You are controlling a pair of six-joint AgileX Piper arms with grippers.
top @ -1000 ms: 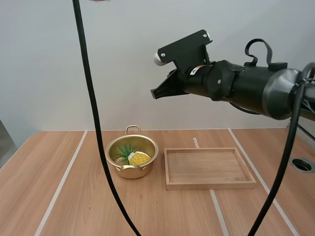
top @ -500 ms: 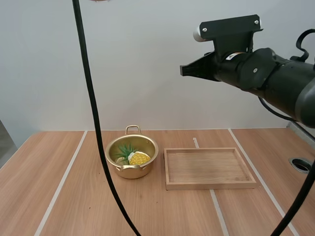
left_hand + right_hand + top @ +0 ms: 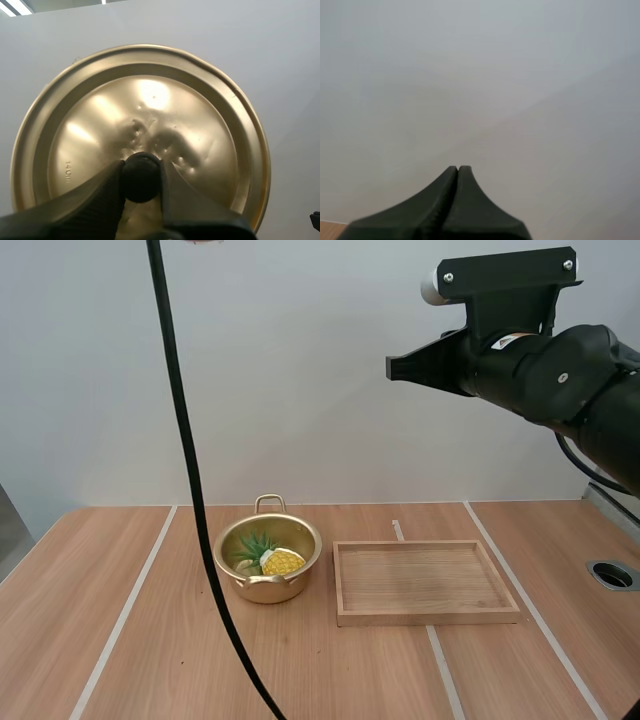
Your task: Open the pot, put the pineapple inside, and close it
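A gold pot [image 3: 268,558] stands open on the table, left of centre, with the yellow pineapple [image 3: 281,561] and its green leaves lying inside. The pot's gold lid [image 3: 140,135] is held up in the air by its black knob [image 3: 141,177], and my left gripper [image 3: 141,180] is shut on that knob. High above the table at the right, my right gripper [image 3: 395,368] points left toward the wall, far from the pot. In the right wrist view my right gripper [image 3: 458,170] has its fingers pressed together on nothing.
A shallow wooden tray [image 3: 424,582] lies just right of the pot. A round hole [image 3: 613,575] sits in the tabletop at the far right. Bare wood stretches in front of the pot and to its left.
My right arm has swung up and to the right, away from above the pot. The pot, pineapple and tray have not moved.
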